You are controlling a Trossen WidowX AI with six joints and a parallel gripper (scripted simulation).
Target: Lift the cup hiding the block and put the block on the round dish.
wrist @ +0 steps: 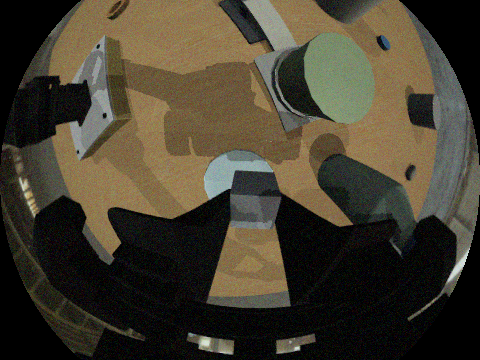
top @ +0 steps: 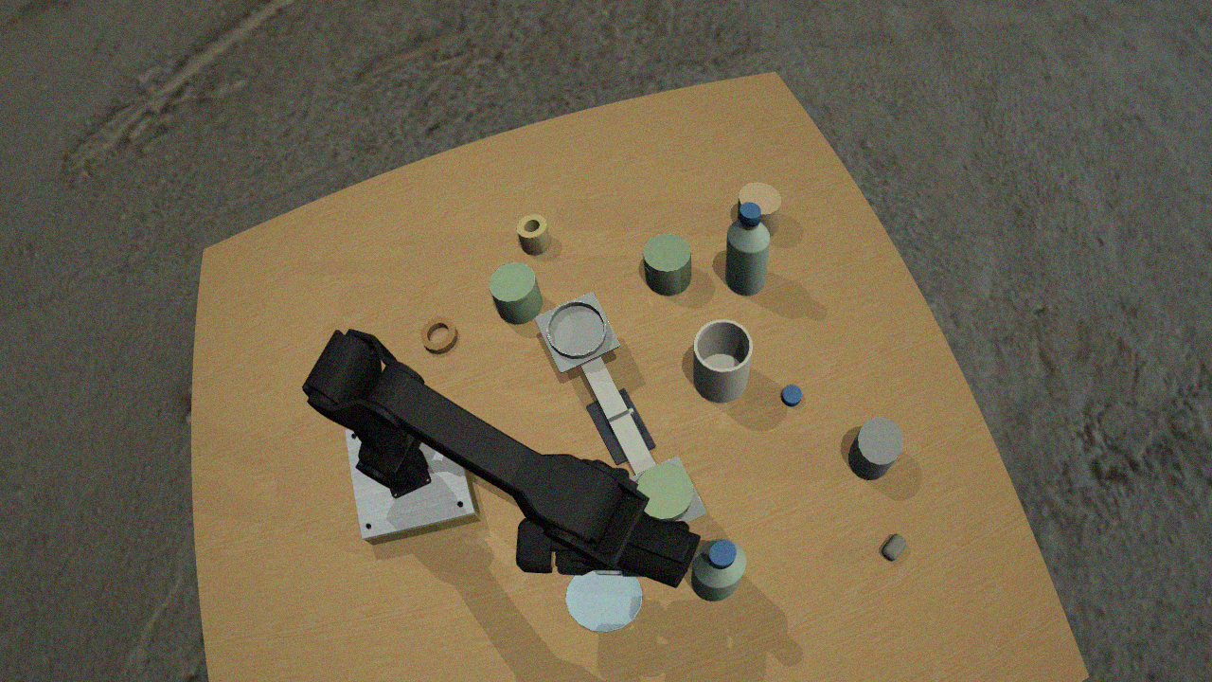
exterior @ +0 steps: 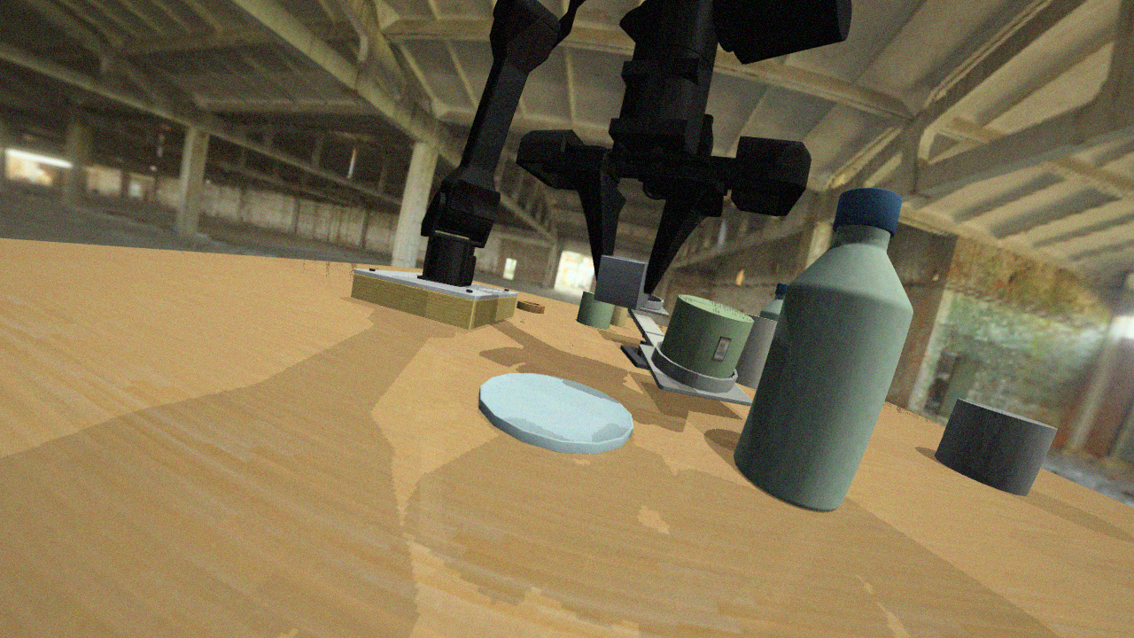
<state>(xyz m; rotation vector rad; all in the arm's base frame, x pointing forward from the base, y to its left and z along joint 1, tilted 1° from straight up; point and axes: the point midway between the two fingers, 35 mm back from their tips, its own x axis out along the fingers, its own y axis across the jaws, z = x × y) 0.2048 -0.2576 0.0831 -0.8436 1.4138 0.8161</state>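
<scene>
My gripper (exterior: pixel 626 283) (wrist: pixel 254 195) is shut on a grey block (exterior: pixel 618 281) (wrist: pixel 256 185) and holds it in the air. In the top view the arm hides most of the block, near the upper edge of the round pale-blue dish (top: pixel 603 603) (exterior: pixel 555 414) (wrist: pixel 218 175). Nothing lies on the dish. A green cup (top: pixel 665 490) (exterior: pixel 703 337) (wrist: pixel 340 77) stands on the near, lower end of the balance (top: pixel 603 385) (wrist: pixel 272 25). The far end's ring (top: pixel 576 331) is empty. Two similar green cups (top: pixel 515 292) (top: pixel 667 264) stand on the table beyond.
A green bottle with a blue cap (top: pixel 716 576) (exterior: pixel 824 364) (wrist: pixel 360 185) stands right of the dish, close to the balance's near end. A second bottle (top: pixel 746 259), an open grey cup (top: pixel 721 377), a grey cylinder (top: pixel 874 449) (exterior: pixel 993 447) and an orange ring (top: pixel 425 336) stand farther off.
</scene>
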